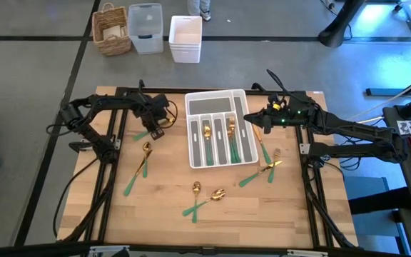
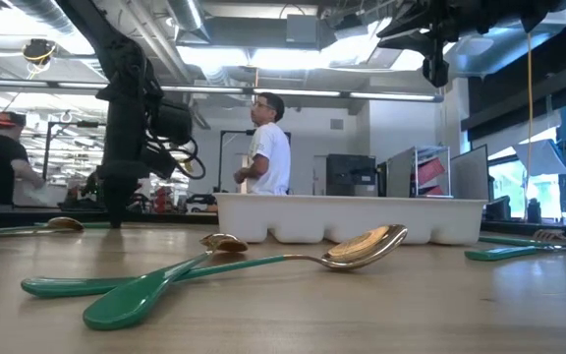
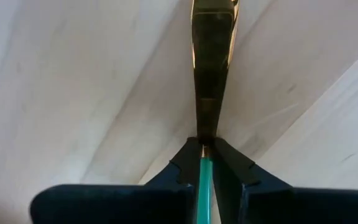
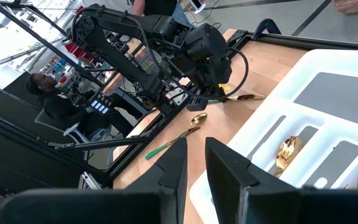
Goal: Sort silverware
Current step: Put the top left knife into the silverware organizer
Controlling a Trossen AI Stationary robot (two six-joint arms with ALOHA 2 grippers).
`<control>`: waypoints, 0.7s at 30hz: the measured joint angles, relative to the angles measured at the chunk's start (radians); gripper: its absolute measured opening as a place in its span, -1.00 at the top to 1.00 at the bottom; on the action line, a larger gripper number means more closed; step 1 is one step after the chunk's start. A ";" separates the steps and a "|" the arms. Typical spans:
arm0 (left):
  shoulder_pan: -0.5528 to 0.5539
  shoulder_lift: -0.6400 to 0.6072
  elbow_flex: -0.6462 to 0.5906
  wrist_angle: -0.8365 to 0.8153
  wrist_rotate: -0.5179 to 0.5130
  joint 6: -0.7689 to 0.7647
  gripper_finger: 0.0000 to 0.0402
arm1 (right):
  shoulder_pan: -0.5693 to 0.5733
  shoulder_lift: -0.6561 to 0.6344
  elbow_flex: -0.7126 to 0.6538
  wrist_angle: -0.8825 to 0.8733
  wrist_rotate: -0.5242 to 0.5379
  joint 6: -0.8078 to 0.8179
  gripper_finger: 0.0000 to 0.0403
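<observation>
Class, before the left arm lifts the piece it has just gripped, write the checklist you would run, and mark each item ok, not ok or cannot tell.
1. Left gripper shut on the utensil where green handle meets gold neck: ok.
2. Utensil centred between the fingers: ok.
3. Whether it is a spoon or a fork: cannot tell.
4. White tray has free slot space: ok.
5. Right gripper clear of the path, though it hangs at the tray's right edge: cannot tell.

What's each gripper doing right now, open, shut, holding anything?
Left gripper: shut on a green-handled utensil, left of the tray.
Right gripper: empty, jaws slightly apart, above the tray's right edge.
</observation>
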 joint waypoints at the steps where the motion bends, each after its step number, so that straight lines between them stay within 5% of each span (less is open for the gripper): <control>1: 0.000 -0.001 0.008 -0.002 0.003 0.002 0.90 | 0.000 0.000 0.000 0.000 0.000 0.000 0.70; 21: 0.000 -0.005 0.017 -0.049 0.133 -0.054 0.89 | 0.000 0.000 0.000 0.000 0.000 -0.051 0.70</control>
